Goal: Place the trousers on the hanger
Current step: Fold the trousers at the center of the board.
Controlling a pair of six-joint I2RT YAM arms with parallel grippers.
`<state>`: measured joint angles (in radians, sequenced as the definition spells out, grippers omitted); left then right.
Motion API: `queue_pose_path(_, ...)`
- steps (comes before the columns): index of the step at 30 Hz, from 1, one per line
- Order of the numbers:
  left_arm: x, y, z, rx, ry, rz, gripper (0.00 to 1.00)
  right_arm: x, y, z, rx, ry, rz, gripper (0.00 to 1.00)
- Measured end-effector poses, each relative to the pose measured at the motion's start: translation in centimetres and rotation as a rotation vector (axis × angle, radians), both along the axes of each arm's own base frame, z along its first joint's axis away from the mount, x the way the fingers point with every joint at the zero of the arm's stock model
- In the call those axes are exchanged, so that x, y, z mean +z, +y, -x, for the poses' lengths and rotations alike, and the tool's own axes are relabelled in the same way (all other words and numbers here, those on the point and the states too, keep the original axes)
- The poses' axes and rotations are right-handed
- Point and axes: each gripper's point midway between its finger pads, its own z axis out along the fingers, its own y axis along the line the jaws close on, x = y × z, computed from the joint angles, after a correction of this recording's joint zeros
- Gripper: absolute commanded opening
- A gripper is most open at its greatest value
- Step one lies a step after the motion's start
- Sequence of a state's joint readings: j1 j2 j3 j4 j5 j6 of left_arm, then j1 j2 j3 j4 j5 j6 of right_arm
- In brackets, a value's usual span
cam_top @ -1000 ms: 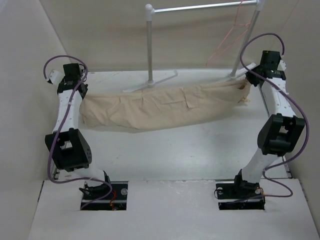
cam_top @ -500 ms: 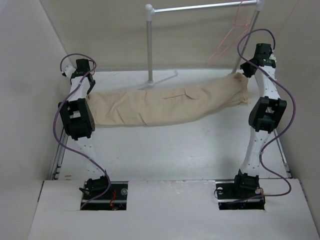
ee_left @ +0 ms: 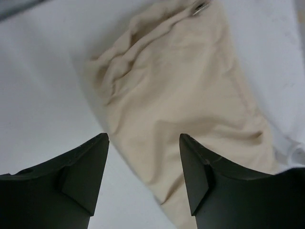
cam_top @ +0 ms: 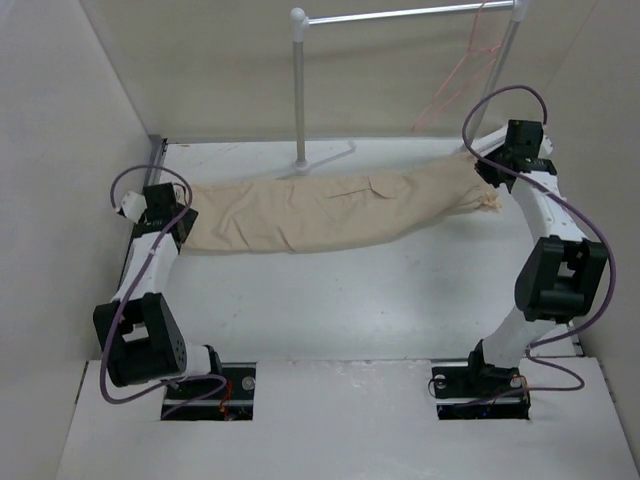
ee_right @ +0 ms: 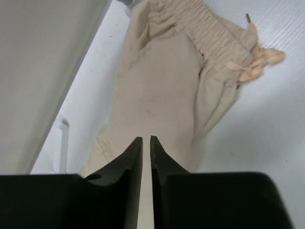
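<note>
Now left tool (ee_left: 143, 138) wide open, empty, over the trousers (ee_left: 181, 95); right tool (ee_right: 146, 139) almost closed, seemingly empty.

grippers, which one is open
The left gripper: its jaws stand wide apart over the trousers. The right gripper has its jaws almost together, with only a thin slit between them.

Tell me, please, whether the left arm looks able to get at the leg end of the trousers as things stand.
Probably yes: the left gripper is open just above the leg end of the trousers, which lie on the table with nothing between.
</note>
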<state>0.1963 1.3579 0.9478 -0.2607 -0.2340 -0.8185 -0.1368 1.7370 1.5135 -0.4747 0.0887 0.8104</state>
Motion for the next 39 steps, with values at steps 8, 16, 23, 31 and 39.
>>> queue_pose_path(8, -9.3, -1.2, 2.3, 0.023, 0.169, 0.157, 0.61, -8.5, -4.7, 3.0, -0.098, 0.129, -0.085, 0.58)
queue_pose_path(16, -9.9, 0.0, -1.1, 0.055, 0.106, 0.176, 0.49, -13.9, -7.3, 1.4, -0.120, 0.212, -0.165, 0.60)
queue_pose_path(23, -10.6, 1.1, -4.1, 0.084, 0.073, 0.184, 0.03, -15.4, -6.8, -1.4, -0.101, 0.213, -0.194, 0.06)
queue_pose_path(31, -9.5, 5.3, -2.4, 0.201, 0.127, 0.141, 0.00, -14.1, -6.4, 2.5, -0.156, 0.226, -0.143, 0.01)
queue_pose_path(39, -2.7, 7.8, -0.7, 0.254, 0.066, 0.048, 0.00, -9.1, -6.5, 10.8, -0.240, 0.132, -0.124, 0.00)
